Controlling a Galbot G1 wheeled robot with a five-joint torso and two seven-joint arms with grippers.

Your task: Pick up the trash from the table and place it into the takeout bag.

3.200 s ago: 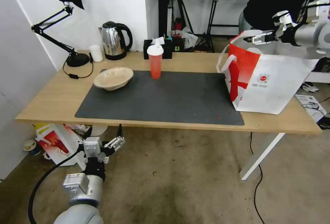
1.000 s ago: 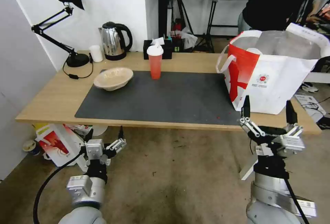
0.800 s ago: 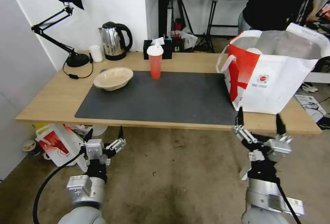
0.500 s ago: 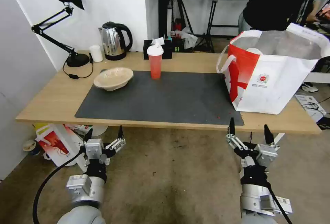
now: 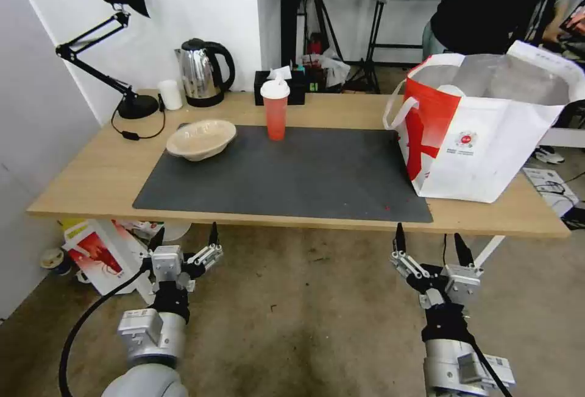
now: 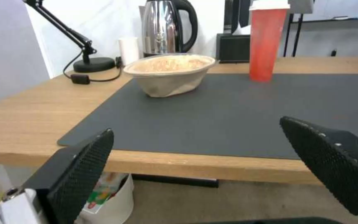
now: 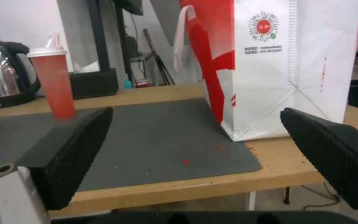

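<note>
Both grippers, left (image 5: 184, 240) and right (image 5: 428, 245), hang below the table's (image 5: 91, 178) front edge, jaws spread, empty. Pulp bowl (image 5: 201, 137) and red cup (image 5: 275, 111) stand on the mat (image 5: 292, 172). Takeout bag (image 5: 487, 135) stands upright at the table's right end.

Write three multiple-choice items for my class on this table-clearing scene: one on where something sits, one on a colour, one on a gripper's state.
1. Where does the takeout bag stand?
A. at the table's right end
B. on the floor
C. beside the lamp

2. What colour is the lidded cup?
A. blue
B. translucent red
C. black

3. How is the right gripper?
A. shut on the cup
B. inside the bag
C. open and empty, below the table edge

Answers: 1 A, the bag rests on the wood by the mat's right edge. 2 B, red body under a white lid. 3 C, its fingers stand apart with nothing between them.
</note>
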